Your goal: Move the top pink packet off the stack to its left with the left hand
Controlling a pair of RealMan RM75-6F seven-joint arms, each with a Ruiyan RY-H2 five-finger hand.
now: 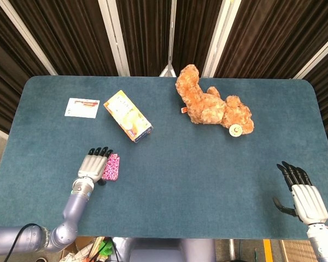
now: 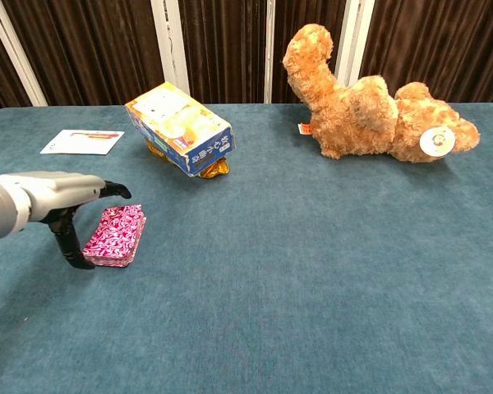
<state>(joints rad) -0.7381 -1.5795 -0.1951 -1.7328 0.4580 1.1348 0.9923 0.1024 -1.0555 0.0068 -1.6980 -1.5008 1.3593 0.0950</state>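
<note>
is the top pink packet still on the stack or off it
On the stack: pink packets lie as one pile, left hand beside it, holding nothing.

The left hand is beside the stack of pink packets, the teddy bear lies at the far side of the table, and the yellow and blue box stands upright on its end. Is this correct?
Not quite. The yellow and blue box does not stand upright: the chest view shows it lying tilted, propped on something golden under it. The rest holds: the left hand is beside the stack of pink packets, and the teddy bear lies at the far side.
</note>
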